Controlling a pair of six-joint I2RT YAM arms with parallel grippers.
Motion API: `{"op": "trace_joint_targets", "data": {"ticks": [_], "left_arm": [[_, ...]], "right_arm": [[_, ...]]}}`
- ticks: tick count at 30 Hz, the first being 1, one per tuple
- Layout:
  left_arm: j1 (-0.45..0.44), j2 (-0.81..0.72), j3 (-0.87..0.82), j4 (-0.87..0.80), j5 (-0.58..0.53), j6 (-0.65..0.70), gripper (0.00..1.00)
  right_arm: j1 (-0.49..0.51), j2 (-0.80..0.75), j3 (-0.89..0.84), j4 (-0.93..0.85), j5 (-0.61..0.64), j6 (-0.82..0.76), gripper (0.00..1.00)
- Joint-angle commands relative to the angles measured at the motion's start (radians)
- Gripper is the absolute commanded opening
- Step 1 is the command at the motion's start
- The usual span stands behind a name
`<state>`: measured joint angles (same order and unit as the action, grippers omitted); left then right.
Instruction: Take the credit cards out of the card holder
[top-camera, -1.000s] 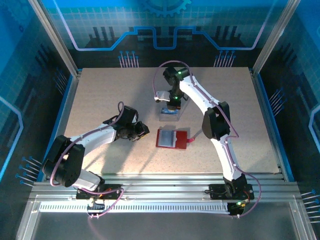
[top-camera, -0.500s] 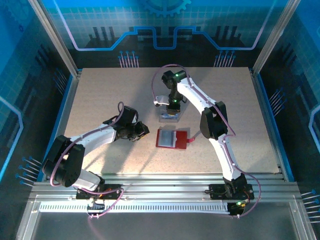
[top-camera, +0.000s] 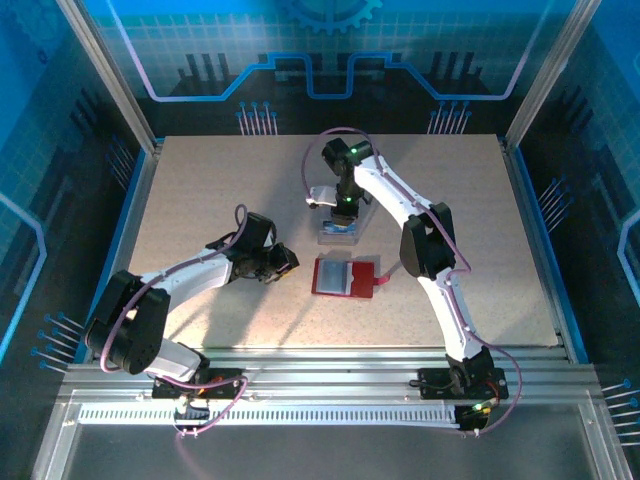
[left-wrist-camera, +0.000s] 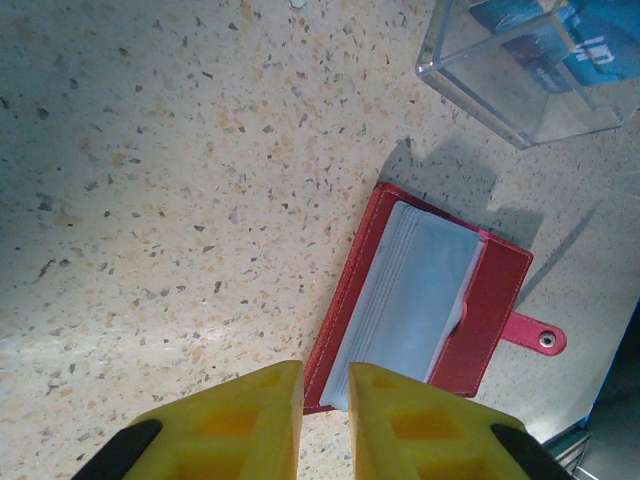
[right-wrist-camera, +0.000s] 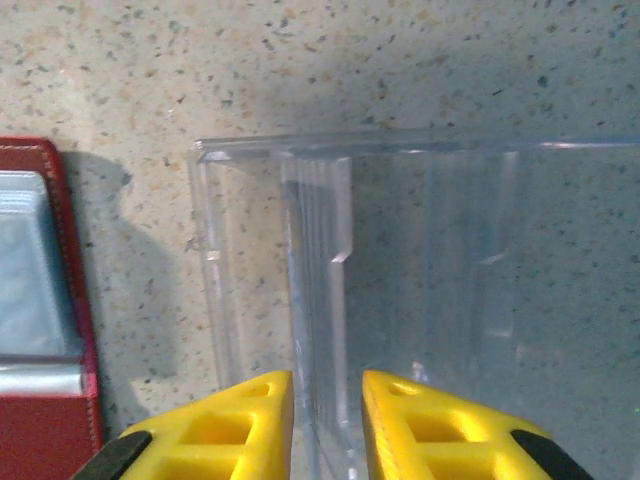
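The card holder (top-camera: 345, 277) lies open on the table, red with grey inner pockets (left-wrist-camera: 420, 300) and a strap tab (left-wrist-camera: 540, 338). My left gripper (top-camera: 287, 262) hovers low just left of it, yellow fingers (left-wrist-camera: 240, 420) a narrow gap apart with nothing between them. A clear plastic box (top-camera: 340, 229) stands just beyond the holder. A blue credit card (left-wrist-camera: 585, 48) shows inside it. My right gripper (top-camera: 343, 212) points down into that box. Its fingers (right-wrist-camera: 245, 420) stand apart on either side of a thin clear upright divider (right-wrist-camera: 320, 290), gripping nothing.
The red edge of the holder (right-wrist-camera: 60, 300) lies just left of the box in the right wrist view. Speckled tabletop (top-camera: 220, 190) stretches to the left and behind. Blue walls and metal rails (top-camera: 300, 365) enclose the table.
The right gripper's jaws have parted from shut to a small gap, and its wrist has shifted slightly left over the box. The left arm has stayed still.
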<state>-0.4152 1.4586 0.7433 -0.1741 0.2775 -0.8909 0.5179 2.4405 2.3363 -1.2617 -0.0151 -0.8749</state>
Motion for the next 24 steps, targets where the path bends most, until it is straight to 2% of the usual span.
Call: {"op": "trace_joint_targets", "data": {"ticks": [1,24], "left_arm": [[0.006,-0.007,-0.005,0.012,0.021,-0.005,0.2],[0.007,0.007,-0.007,0.021,0.027,-0.011,0.21]], "right_arm": [[0.013,-0.044,-0.011,0.034,0.024,0.015,0.27],[0.013,-0.056,-0.087,0.137,0.067,0.037,0.33]]}}
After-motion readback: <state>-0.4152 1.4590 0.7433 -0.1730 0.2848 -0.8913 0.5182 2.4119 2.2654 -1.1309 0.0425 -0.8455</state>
